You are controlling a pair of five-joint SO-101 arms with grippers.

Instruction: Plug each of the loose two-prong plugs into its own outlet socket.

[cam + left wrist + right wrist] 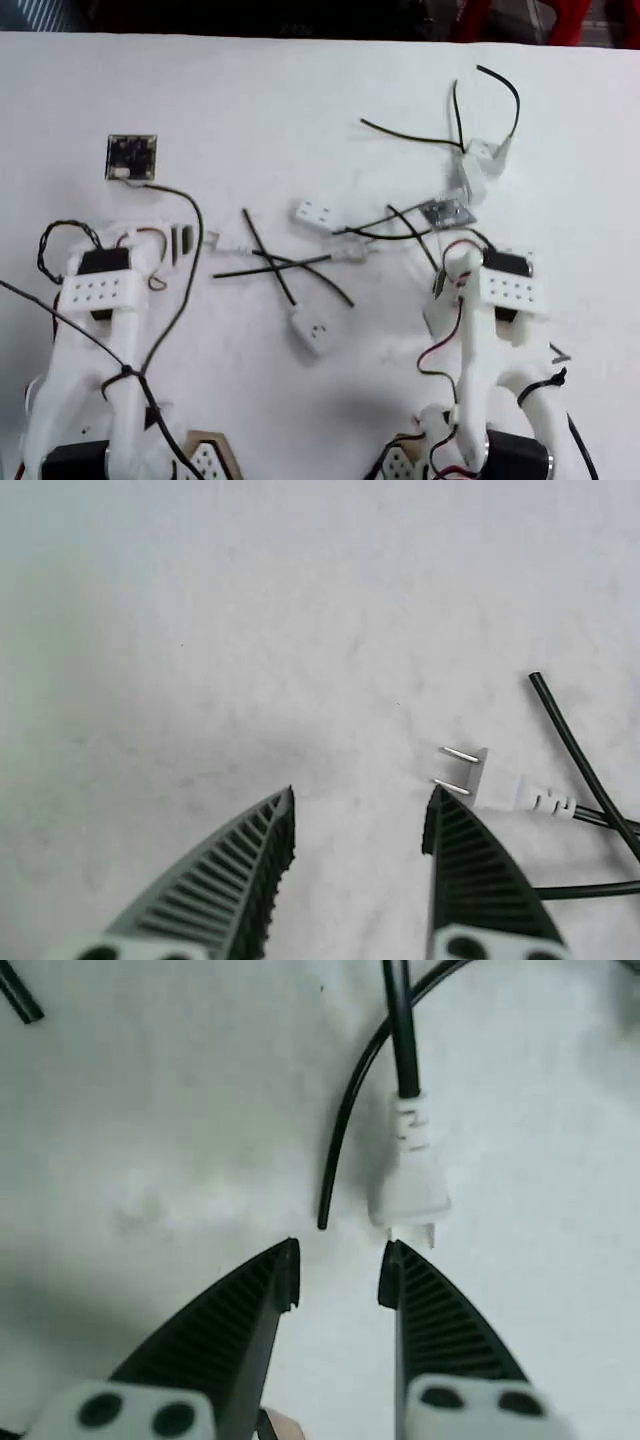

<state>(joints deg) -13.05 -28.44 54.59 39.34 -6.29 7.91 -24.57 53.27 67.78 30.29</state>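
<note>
In the left wrist view my left gripper (360, 815) is open just above the white table, and a white two-prong plug (492, 780) lies right beside one fingertip, prongs bare. From above, that gripper (180, 243) sits left of this plug (213, 240). My right gripper (338, 1260) is also open, with another white plug (415, 1175) on a black cord lying just beyond one fingertip, prongs toward me. A third plug (350, 254) lies mid-table. White outlet sockets rest at the centre (318, 214), nearer the front (312, 328) and at the back right (482, 160).
Black cords (290, 265) cross between the arms. A small dark circuit board (131, 156) lies at the back left and another board (447, 212) sits ahead of the right arm (500, 290). Bare table stretches across the back.
</note>
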